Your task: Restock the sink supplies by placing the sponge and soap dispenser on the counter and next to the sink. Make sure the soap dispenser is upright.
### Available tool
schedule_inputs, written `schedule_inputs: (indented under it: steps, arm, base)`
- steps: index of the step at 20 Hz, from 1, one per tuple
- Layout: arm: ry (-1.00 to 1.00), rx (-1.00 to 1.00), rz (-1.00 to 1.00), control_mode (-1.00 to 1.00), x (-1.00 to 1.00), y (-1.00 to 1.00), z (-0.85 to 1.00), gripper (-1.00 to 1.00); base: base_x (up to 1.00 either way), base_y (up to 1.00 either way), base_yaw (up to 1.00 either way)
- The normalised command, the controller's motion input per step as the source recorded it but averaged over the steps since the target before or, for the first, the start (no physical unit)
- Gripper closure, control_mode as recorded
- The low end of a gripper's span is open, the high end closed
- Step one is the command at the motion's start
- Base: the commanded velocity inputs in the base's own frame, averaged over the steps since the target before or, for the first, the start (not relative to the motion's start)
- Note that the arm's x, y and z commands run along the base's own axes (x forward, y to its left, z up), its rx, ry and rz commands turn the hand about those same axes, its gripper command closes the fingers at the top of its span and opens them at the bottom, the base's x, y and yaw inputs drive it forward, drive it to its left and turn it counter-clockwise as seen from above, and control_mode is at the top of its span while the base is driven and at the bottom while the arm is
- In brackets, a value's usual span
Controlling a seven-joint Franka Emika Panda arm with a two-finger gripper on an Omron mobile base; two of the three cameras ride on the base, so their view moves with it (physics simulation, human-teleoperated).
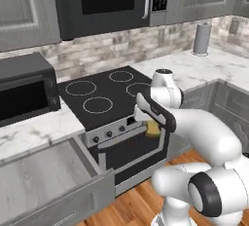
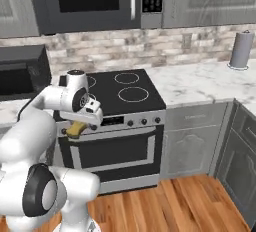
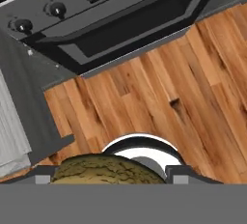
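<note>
My two-finger dark claw [image 3: 111,175] sits at the bottom centre of the hand view, closed down onto the small yellow-ochre rectangular sponge [image 3: 107,171], whose cracked brownish face bulges up between the fingertips. In the left base view that sponge [image 1: 153,128] shows as a yellow patch just below my wrist, a little right of centre; in the right base view it [image 2: 75,128] hangs left of centre, under the claw [image 2: 82,122].

By my judgement I am early in the job: the sponge is picked up and carried, but not set down, and the squat black soap dispenser and the dark recessed sink are yet to be dealt with.

My white arm folds back on itself in front of the black glass-top stove [image 1: 109,93], elbow high, forearm pointing down, so the hand looks at the warm wooden plank floor [image 3: 159,97] with the grey oven door [image 3: 130,20] and its knobs across the top of the hand view. An open grey drawer [image 1: 53,181] fills the lower left of the left base view.

Farther off, the white marble counter with grey veins [image 2: 200,83] runs along the right, a grey cylindrical paper-towel roll [image 2: 241,50] standing on it at the upper right
</note>
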Motion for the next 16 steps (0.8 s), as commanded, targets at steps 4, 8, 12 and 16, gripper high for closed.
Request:
schedule_inputs:
  steps: [4,8,12,16]
  arm:
    - [0.0,0.0,0.0,1.0,0.0,0.0,0.0,1.0]
    - [0.0,0.0,0.0,1.0,0.0,0.0,0.0,1.0]
    - [0.0,0.0,0.0,1.0,0.0,0.0,0.0,1.0]
    - [0.0,0.0,0.0,1.0,0.0,0.0,0.0,1.0]
  base:
    - [0.01,-1.0,-0.56]
    - [0.14,-0.89,-0.59]
    - [0.34,-0.77,-0.61]
    - [0.35,-0.61,-0.64]
